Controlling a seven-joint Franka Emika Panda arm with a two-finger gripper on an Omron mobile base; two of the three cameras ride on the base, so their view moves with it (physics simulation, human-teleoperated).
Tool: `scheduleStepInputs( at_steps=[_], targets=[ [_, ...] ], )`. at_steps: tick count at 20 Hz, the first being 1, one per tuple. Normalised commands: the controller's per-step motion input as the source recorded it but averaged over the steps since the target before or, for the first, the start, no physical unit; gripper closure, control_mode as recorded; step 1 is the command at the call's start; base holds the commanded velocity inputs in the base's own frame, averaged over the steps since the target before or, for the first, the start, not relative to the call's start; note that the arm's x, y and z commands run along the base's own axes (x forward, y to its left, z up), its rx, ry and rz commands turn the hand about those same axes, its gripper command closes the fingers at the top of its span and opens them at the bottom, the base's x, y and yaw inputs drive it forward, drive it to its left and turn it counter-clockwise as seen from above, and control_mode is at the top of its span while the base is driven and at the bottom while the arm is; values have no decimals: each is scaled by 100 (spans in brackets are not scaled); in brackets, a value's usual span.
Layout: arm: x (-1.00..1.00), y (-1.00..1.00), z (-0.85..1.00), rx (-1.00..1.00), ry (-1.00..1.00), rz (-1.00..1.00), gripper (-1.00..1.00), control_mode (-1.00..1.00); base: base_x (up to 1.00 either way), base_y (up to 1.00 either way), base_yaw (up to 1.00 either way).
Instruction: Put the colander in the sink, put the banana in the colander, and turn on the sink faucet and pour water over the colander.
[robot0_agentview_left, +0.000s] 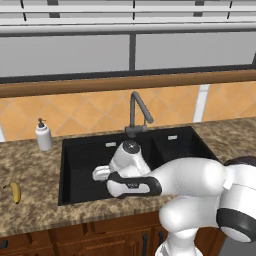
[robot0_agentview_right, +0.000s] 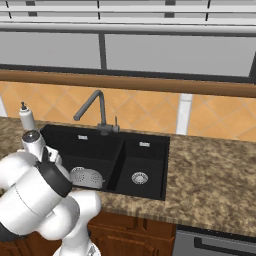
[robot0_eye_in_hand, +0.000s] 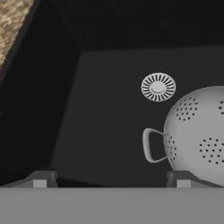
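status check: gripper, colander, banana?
Gripper open, empty, high above the sink. Colander on the basin floor by the drain. Banana on the counter; nothing blocking.

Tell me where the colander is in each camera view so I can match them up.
Left base view: hidden behind the arm, over the large basin.
Right base view: colander low in the large basin, lower left, partly behind the arm.
Hand view: colander at right, handle pointing left.
Shared landmark: the large basin's round drain, next to the colander in the hand view; the sink in both base views.
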Motion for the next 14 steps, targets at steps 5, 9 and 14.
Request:
scheduleStepInputs(
  at_steps=[5, 9, 14],
  targets=[
    [8, 99, 100, 2, 11, 0, -100, -100, 0, 0, 0],
    [0, 100, 100, 0, 15, 0, -100, -100, 0, 0, 0],
    [0, 97, 73, 0, 18, -1, -100, -100, 0, 0, 0]
  ],
)
